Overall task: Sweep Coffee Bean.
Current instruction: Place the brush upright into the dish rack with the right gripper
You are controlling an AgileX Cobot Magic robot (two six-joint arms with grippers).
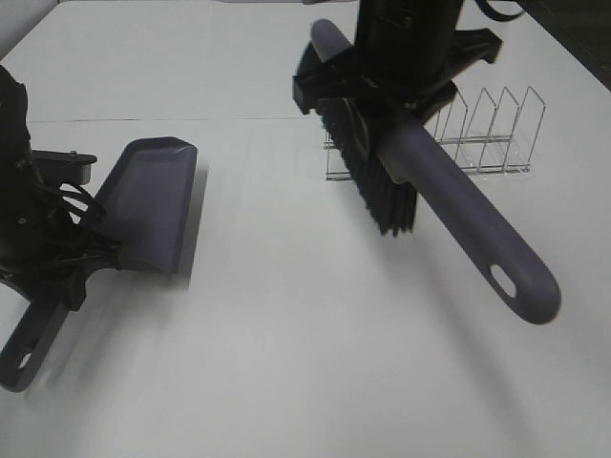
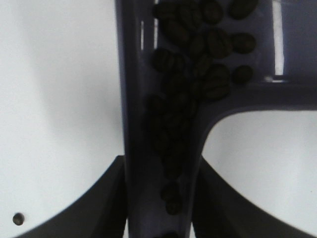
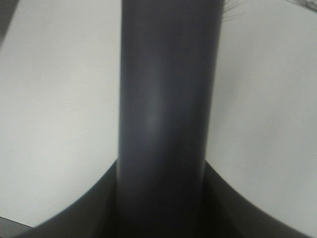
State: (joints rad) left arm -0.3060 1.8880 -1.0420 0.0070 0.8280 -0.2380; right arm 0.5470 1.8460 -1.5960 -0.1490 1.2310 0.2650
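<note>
- The dustpan handle (image 1: pixel 33 339) is the nearest part of the dustpan (image 1: pixel 153 200). It is a flat, dull grey-purple plastic strip with 1 oval hanging hole near its end.
- The left gripper (image 2: pixel 161 201) is clamped on this handle, with 1 dark finger (image 2: pixel 99 203) pressed against each side.
- The dustpan is a smooth, matte scoop of the same plastic, with low raised walls and a wide, straight front lip. It casts a broad shadow on the white table (image 1: pixel 315 382).
- The coffee beans (image 2: pixel 218 42) are inside the dustpan. They are dark, oval and creased, heaped in the back corner where the scoop meets the handle, and they trail down the handle's hollow channel between the fingers.
- 1 small, round dark spot (image 2: pixel 18 218) lies on the table beside the dustpan handle. I cannot tell what it is.
- Right of the dustpan and well apart from it, the brush handle (image 1: pixel 468 219) slants over the table. It is thick, rounded and smooth grey-purple, with 1 oval hole at its near end.
- The bristles (image 1: pixel 382 186) are a dense, stiff, near-black block under the brush's far half.
- The right gripper (image 3: pixel 161 198) is closed tight around the brush handle, with dark fingers on both sides.
- Farther than the dustpan, behind the brush, stands a thin wire rack (image 1: pixel 487 134) of upright looped dividers with nothing in its slots.
</note>
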